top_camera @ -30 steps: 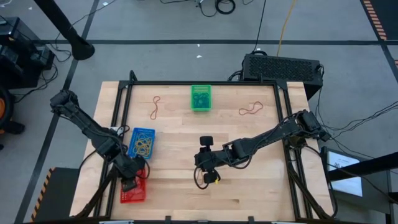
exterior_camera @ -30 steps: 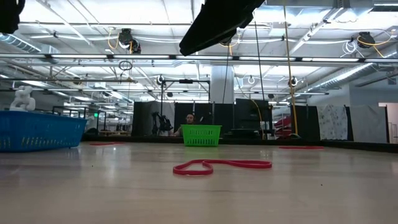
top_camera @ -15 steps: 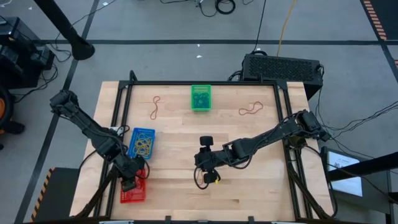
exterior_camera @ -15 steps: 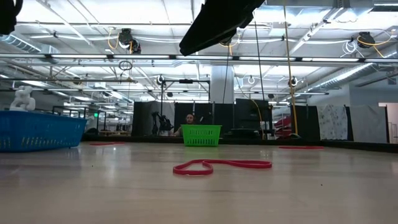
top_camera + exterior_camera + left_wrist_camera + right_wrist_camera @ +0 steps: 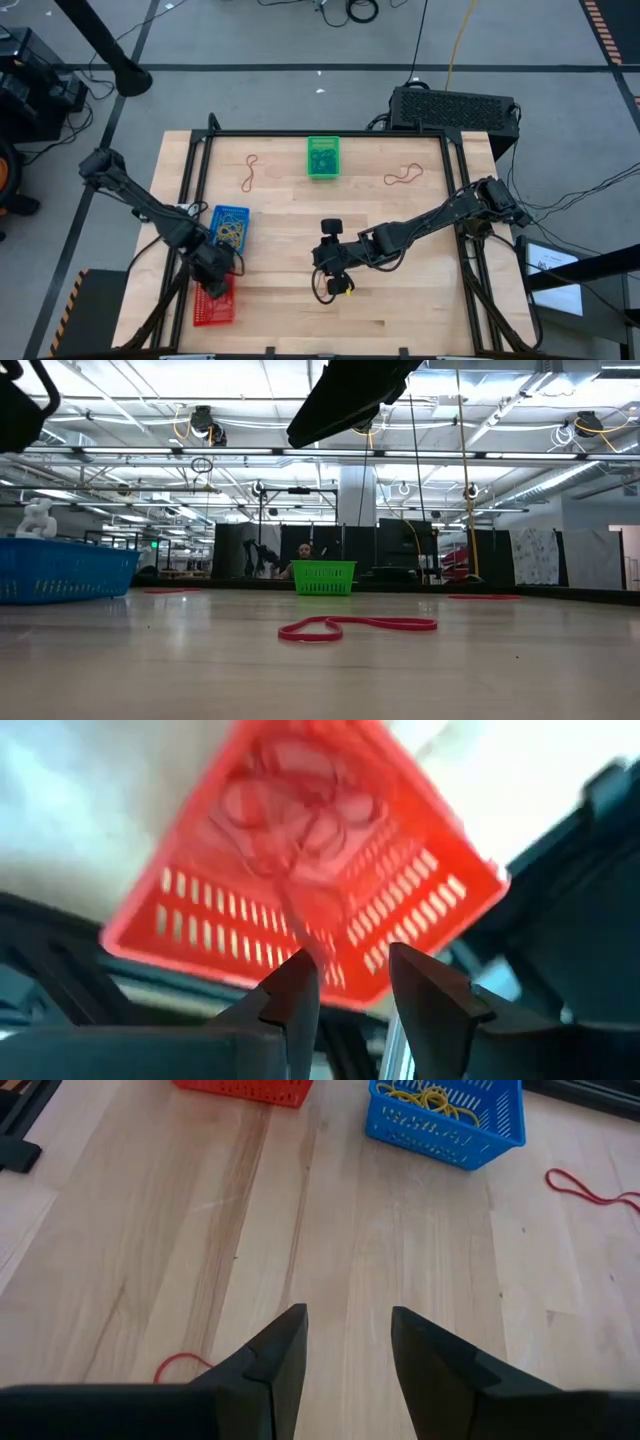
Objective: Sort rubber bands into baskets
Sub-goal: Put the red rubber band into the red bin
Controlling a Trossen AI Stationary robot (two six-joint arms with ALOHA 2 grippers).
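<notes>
Over the red basket (image 5: 214, 305) at the table's near left corner, my left gripper (image 5: 212, 283) hangs with its fingers (image 5: 293, 995) a little apart and nothing between them — its wrist view looks down on a tangle of red rubber bands (image 5: 300, 815) lying inside. I judge this the tail of a drop: a red band delivered, the arm free to go for another.

Just beyond it sits the blue basket (image 5: 229, 229) with yellow-tan bands (image 5: 427, 1097), and the green basket (image 5: 323, 157) stands at the far edge, well apart. Loose red bands are left on the wood: one far left (image 5: 250, 172), one far right (image 5: 403, 176), and one near the middle (image 5: 357, 626).

My right gripper (image 5: 334, 285) hovers mid-table, fingers spread and empty, with a red loop (image 5: 178, 1366) just beside one fingertip. I reckon the next move is to lower it over that loop, pinch the thin band against the wood, then carry it across to the red basket.
</notes>
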